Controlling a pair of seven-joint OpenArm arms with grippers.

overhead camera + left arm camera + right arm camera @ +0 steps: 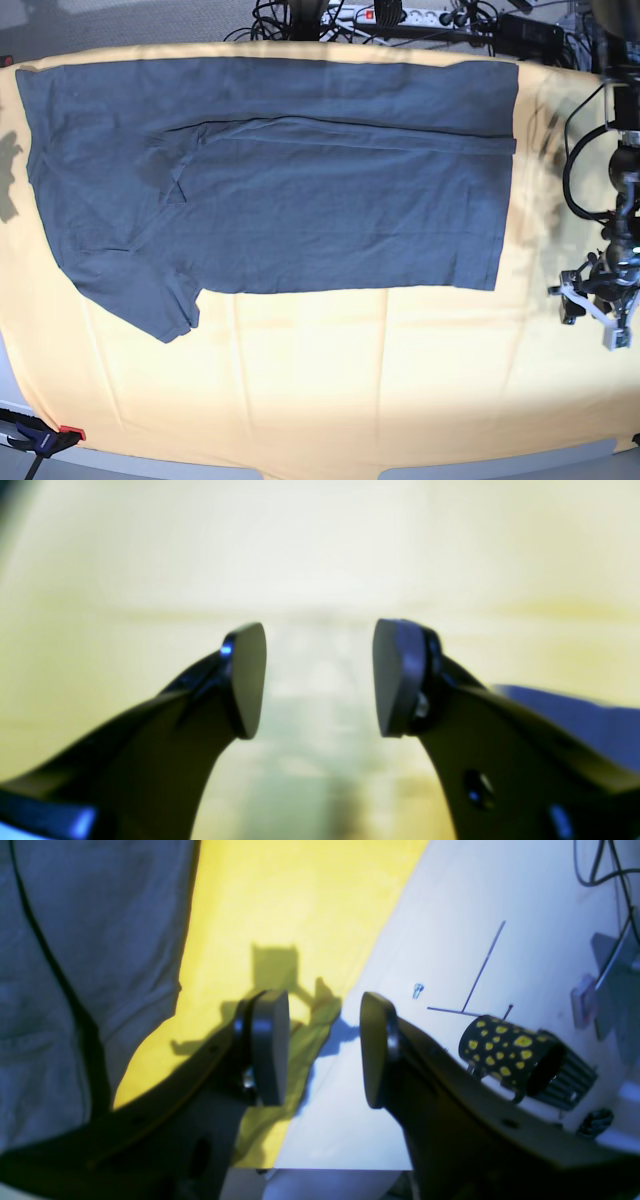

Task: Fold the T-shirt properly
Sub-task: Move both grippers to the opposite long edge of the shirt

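A: We've got the T-shirt spread flat across the upper half of the yellow cloth, lying sideways, one long edge folded over into a strip along the top.

B: And a sleeve poking out at the lower left, flat on the cloth. Where are our arms?

A: Our left arm sits at the right edge of the base view, clear of the shirt. Its gripper isn't clear from there, but the wrist camera shows the left gripper with its two pads apart and nothing between them, just blurred pale yellow behind.

B: The right gripper is spread too, nothing held. We see it hanging over the edge where the yellow cloth meets the white table, with the grey shirt off to its left.

A: Beside it on the table there's a black cylinder with yellow spots.
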